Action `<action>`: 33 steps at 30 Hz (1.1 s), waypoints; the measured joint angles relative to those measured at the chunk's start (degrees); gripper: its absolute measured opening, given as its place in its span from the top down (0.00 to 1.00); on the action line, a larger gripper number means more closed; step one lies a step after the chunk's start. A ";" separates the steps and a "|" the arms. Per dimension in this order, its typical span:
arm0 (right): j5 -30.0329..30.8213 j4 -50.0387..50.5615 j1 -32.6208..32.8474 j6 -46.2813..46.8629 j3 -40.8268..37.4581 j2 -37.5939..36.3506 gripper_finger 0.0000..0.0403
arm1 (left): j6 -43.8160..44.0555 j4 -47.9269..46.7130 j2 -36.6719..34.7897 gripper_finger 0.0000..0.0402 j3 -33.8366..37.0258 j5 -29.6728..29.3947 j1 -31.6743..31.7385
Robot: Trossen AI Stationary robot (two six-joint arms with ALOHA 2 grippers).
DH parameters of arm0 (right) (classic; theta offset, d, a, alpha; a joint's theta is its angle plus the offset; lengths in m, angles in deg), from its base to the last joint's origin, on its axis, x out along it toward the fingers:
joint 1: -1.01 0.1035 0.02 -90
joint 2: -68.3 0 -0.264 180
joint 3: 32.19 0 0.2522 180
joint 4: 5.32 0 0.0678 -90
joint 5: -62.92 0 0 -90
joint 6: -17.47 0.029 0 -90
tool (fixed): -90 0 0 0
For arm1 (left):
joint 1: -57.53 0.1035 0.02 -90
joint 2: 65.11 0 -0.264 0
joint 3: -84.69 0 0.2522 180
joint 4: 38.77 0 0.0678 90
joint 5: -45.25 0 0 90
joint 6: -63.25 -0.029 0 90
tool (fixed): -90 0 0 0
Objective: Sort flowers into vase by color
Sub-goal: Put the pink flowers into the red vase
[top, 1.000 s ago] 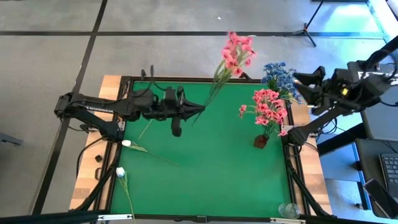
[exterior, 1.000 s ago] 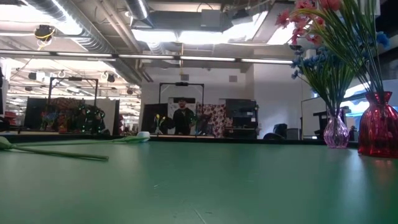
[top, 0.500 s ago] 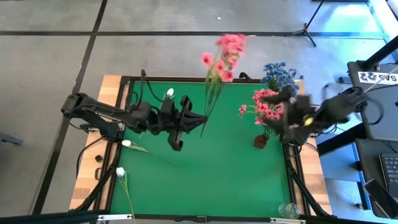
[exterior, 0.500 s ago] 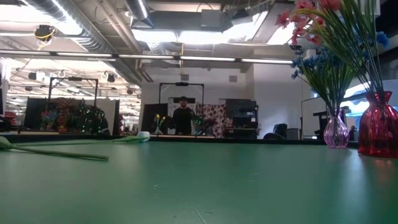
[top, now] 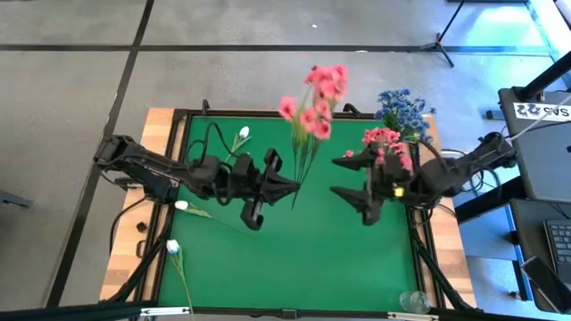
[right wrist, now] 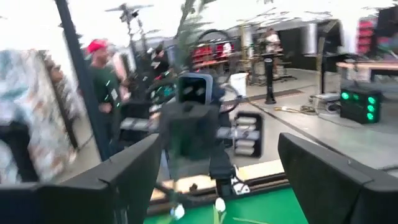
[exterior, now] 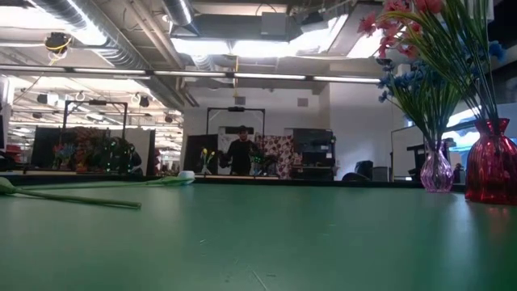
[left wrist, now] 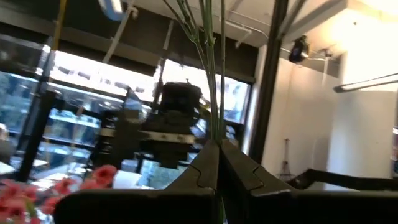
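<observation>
In the middle of the high view the left gripper (top: 290,187) is clamped on the stems of a pink flower spray (top: 317,94) that rises toward the upper middle. The right gripper (top: 343,178) faces it with its fingers wide apart. Two white flowers (top: 181,206) lie on the table (top: 303,259) at the lower left. Pink flowers (top: 385,143) and blue flowers (top: 403,109) stand at the upper right

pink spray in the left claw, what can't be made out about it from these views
- Left wrist view: the left claw grips the stems, but the top edge cuts off the blossoms.
- High view: the pink spray is motion-blurred, so its stems can't be counted.
- Low view: the spray and both claws lie out of frame.
- Right wrist view: the right claw is open; the scene beyond is blurred.
</observation>
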 joint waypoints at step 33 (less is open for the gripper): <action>-13.81 -0.26 -7.68 3.24 0.04 0.84 0.18 | -1.76 -11.44 -0.33 1.00 0.11 -6.39 -1.21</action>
